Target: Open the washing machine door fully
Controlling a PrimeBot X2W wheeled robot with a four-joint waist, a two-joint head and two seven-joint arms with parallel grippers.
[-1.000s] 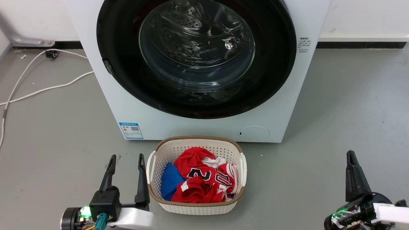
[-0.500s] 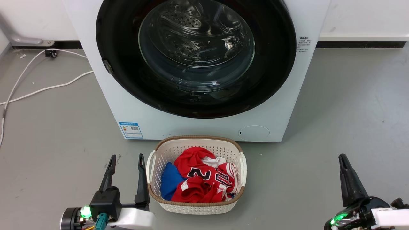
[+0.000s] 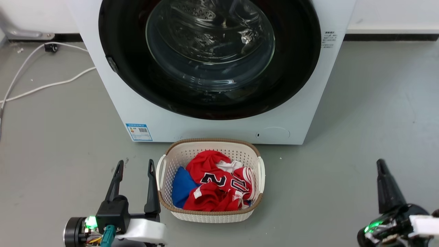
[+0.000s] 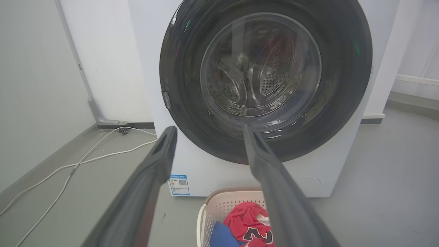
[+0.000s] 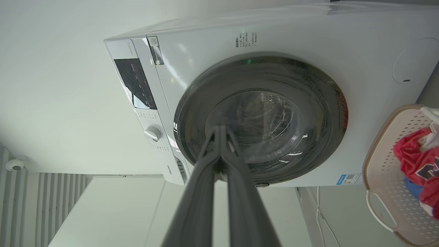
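Glass faces me: the washing machine door (image 3: 210, 44) lies shut and flush in the white front of the washing machine (image 3: 205, 128), its clear bowl sunk inward away from me. It is round, so no axis is longer than another, and its black rim spans nearly the whole width of the machine. A small grey tab (image 3: 112, 65) sits on the rim's left edge.

My left gripper (image 3: 135, 162) is held level high over the floor (image 3: 343, 120) with its fingers well apart and nothing between them, in front of the machine. My right gripper (image 5: 220, 132) has its fingers pressed together at the tips, holding nothing, over bare floor well to the right of the basket. Neither touches the door.

The basket, holding a red jersey (image 3: 212, 187), stands just before the machine's foot, below the door. Bare floor lies open on both sides of the machine. A white cable (image 3: 51, 84) trails across the floor to the machine's left.
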